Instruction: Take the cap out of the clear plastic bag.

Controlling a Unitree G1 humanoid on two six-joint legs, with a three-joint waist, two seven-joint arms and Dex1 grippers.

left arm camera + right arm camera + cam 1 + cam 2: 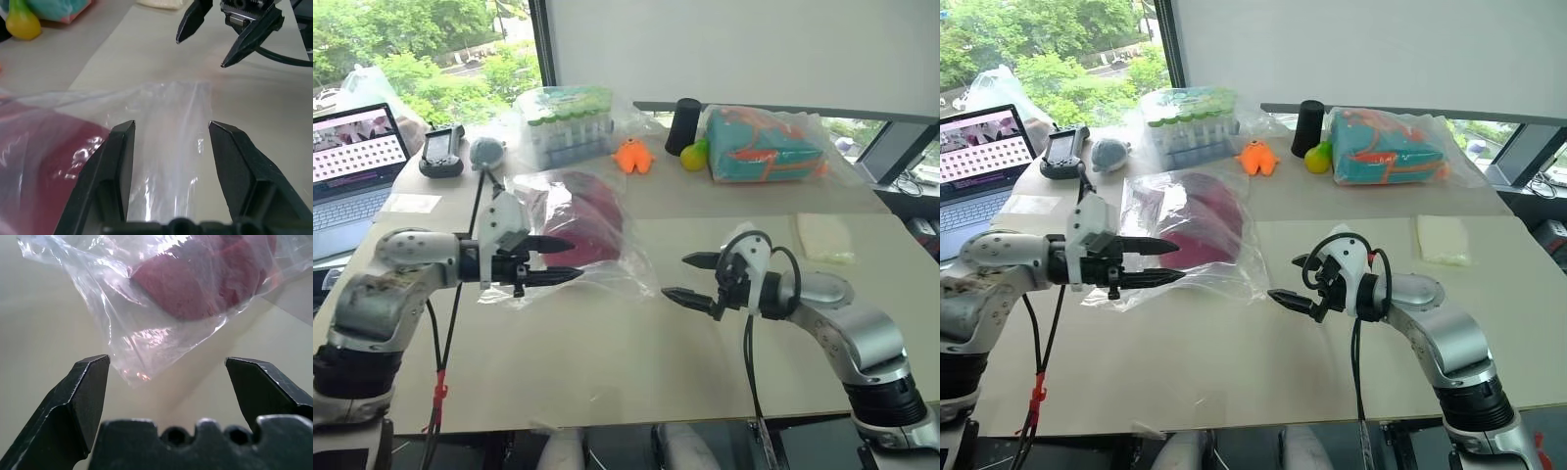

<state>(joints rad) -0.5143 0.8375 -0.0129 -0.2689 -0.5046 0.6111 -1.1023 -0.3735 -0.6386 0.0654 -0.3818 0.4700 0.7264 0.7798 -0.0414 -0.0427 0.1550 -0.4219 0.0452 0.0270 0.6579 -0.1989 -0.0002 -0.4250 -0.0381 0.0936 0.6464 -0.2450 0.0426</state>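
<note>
reaching: bag (pixel 607 264) flanked by both grippers.
left gripper (pixel 566 260): parted, nothing held.
right gripper (pixel 685 277): wide apart, empty.
risk: cap (pixel 582 230) dragged along if film is pinched over it.

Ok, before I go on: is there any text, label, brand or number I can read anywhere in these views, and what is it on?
None can be read.
Laptop screen: rows of small marks, too small to read.
Tube rack in its bag: coloured caps, no legible label.
Black handheld device: nothing legible.
The cap inside the clear plastic bag: no mark can be made out.
</note>
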